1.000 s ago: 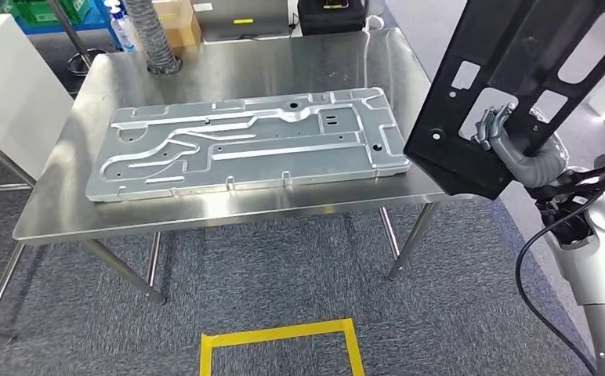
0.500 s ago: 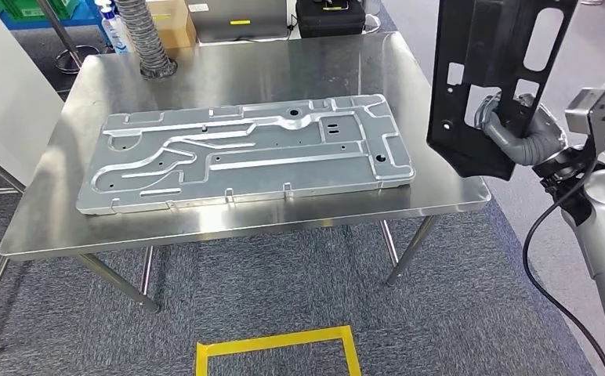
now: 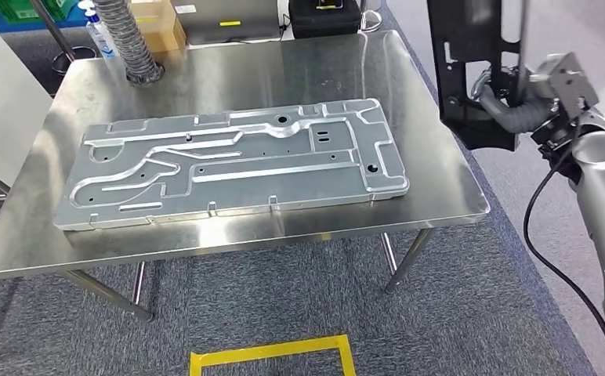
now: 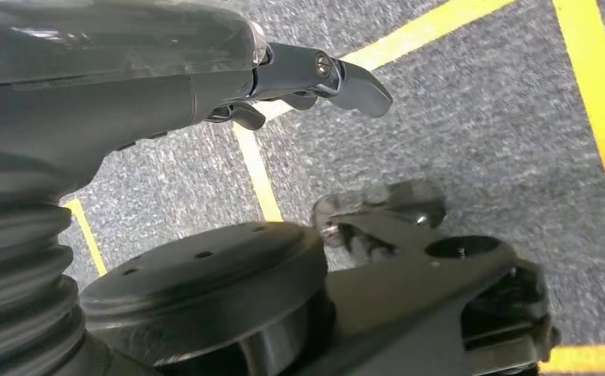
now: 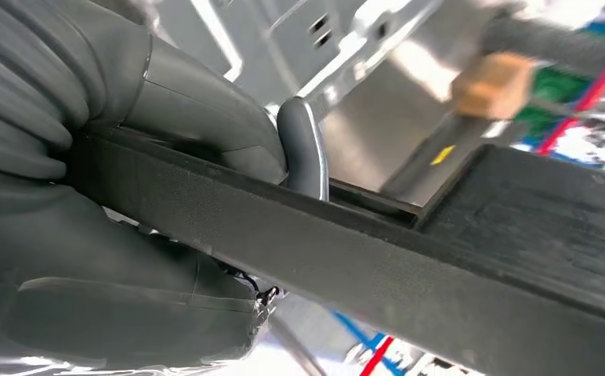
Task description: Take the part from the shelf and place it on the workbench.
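Fingers (image 5: 303,149) of the right hand (image 3: 511,110) wrap over the edge of the black part (image 3: 472,70), the thick grey thumb on one face and the darker fingers hooked across the rim, so the hand grips it firmly. Held upright, the part rises above the hand, past the right-hand edge of the workbench (image 3: 229,78) and not touching it. Beyond the hand toward the robot's left, a large silver stamped panel (image 3: 229,160) lies flat on the bench top, well apart from the part. Farther off, at the bench's far edge, stand a ribbed grey hose (image 3: 127,39), a cardboard box (image 3: 157,19) and a dark case (image 3: 323,16). On the carpet below lies a yellow tape square (image 3: 272,356). The left hand (image 4: 307,74) hangs above the floor, its fingers apart and holding nothing.
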`<state>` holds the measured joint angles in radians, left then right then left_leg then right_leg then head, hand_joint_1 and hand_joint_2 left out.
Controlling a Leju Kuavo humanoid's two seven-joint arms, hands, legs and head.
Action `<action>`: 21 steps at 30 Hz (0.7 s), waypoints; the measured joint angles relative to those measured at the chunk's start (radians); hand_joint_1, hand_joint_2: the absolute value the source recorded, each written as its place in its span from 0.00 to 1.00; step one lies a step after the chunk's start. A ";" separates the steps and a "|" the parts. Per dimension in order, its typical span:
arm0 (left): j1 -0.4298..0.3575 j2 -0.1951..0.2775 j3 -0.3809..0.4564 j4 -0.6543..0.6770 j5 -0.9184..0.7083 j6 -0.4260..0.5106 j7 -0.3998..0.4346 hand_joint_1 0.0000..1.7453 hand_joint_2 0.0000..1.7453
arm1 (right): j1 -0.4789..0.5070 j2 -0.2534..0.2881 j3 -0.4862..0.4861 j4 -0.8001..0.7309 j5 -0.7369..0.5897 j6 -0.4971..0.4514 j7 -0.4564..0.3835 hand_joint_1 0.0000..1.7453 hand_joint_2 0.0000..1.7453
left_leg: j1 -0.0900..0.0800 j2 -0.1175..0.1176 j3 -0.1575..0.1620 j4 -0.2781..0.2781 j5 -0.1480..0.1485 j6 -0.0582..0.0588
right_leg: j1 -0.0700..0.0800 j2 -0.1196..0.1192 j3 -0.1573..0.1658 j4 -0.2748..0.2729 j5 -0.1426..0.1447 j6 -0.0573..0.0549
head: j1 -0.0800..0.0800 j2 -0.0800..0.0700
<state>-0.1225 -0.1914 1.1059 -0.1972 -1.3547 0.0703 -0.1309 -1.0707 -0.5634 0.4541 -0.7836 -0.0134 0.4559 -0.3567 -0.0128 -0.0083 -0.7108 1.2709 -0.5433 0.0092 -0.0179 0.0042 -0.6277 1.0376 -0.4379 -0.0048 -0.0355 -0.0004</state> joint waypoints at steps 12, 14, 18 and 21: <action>-0.011 -0.001 -0.002 0.000 -0.010 -0.021 -0.008 0.00 1.00 | -0.097 0.077 0.207 0.157 0.446 -0.365 -0.002 0.98 1.00 | -0.011 -0.001 0.109 -0.282 0.137 0.049 | 0.000 -0.002 -0.087 0.197 -0.111 0.031 | 0.000 0.000; -0.012 -0.001 -0.004 0.000 -0.014 -0.023 -0.008 0.00 1.00 | -0.100 0.095 0.241 0.178 0.513 -0.426 0.021 0.98 1.00 | -0.012 -0.001 0.111 -0.277 0.130 0.051 | 0.000 -0.002 -0.136 0.267 -0.114 0.033 | 0.000 0.000; -0.016 -0.003 -0.010 0.000 -0.025 -0.028 -0.008 0.00 1.00 | -0.109 0.132 0.308 0.205 0.665 -0.556 0.079 0.98 1.00 | -0.013 -0.004 0.114 -0.253 0.107 0.043 | 0.002 -0.003 -0.047 0.048 0.015 0.026 | 0.000 0.000; -0.020 -0.004 -0.017 0.000 -0.029 -0.032 -0.009 0.00 1.00 | -0.115 0.162 0.350 0.224 0.756 -0.612 0.118 0.98 1.00 | -0.014 -0.005 0.110 -0.246 0.098 0.030 | 0.011 -0.001 -0.024 -0.004 0.024 0.018 | 0.000 0.000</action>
<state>-0.1422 -0.1952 1.0892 -0.1968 -1.3838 0.0382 -0.1403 -1.1855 -0.4010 0.8042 -0.5593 0.7424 -0.1559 -0.2384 -0.0269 -0.0136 -0.6006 1.0250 -0.4450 0.0393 -0.0064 0.0037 -0.6521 1.0336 -0.4141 0.0127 -0.0354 -0.0004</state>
